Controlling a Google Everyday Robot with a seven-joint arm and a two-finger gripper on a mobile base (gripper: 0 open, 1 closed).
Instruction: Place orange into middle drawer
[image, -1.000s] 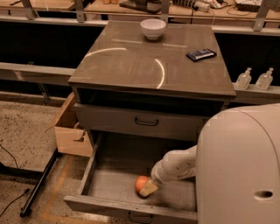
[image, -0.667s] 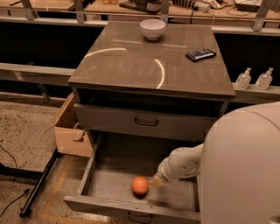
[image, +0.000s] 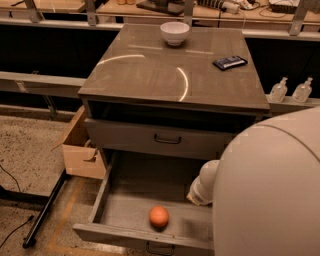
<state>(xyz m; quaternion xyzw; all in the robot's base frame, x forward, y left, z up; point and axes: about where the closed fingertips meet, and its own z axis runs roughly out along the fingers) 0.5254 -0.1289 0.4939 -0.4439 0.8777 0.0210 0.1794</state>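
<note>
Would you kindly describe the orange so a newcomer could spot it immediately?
Find the grey cabinet; its lowest drawer stands pulled open. On its bare floor, near the front wall, lies the orange: round and bright, unlike the robot's pale tool hovering apart beside it.

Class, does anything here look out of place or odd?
Nothing stands out. The orange sits inside the open middle drawer; the gripper hangs beside it, not touching.
</note>
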